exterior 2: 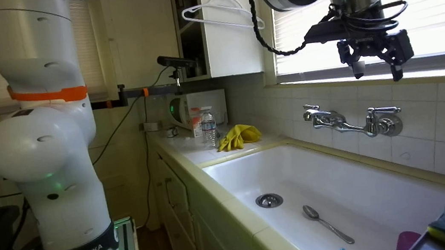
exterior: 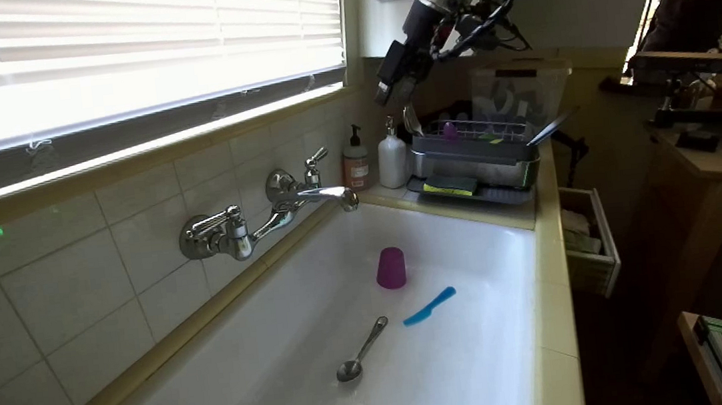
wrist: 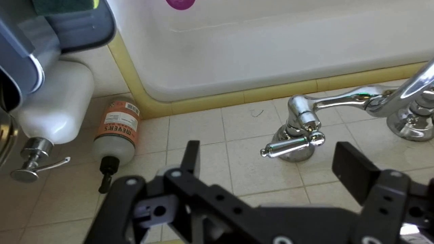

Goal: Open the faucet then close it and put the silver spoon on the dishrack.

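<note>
The chrome faucet [exterior: 326,195] is mounted on the tiled wall over the white sink, a lever handle on each side of its spout. My gripper [exterior 2: 378,72] hangs open above the faucet, apart from it, with nothing between its fingers. Looking down in the wrist view, a faucet handle [wrist: 286,146] shows beyond the gap of the gripper [wrist: 268,146]. On the sink floor lies the silver spoon [exterior: 369,344], also visible in an exterior view as the spoon [exterior 2: 325,223]. The dark gray dishrack [exterior: 473,150] stands on the counter at the sink's end, partly loaded.
A purple cup [exterior: 391,268] and a blue utensil [exterior: 430,307] share the sink with the spoon. Between faucet and rack stand an orange-labelled bottle [exterior: 356,166] and a white pump bottle [exterior: 392,159]. A sponge [exterior: 450,185] sits at the rack's front. Metal utensils rise from the rack.
</note>
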Tool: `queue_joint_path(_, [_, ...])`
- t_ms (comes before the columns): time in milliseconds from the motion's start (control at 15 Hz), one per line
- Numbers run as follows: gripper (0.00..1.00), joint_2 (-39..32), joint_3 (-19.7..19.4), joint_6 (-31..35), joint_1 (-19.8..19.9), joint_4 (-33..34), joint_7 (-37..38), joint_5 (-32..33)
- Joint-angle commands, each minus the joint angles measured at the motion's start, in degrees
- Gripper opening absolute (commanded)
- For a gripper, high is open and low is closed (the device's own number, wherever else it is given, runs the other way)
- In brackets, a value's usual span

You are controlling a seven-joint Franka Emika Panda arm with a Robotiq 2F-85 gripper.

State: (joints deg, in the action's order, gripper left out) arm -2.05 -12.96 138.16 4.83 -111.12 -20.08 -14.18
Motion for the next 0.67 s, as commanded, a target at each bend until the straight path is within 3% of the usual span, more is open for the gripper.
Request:
queue_joint_path(0, [1.00,-7.62,2.58,1.80,1.96,6.65,-1.42,0.49])
queue_joint_path(600, [1.00,-19.35,9.44,8.16,6.93,17.44,-5.65,-1.40])
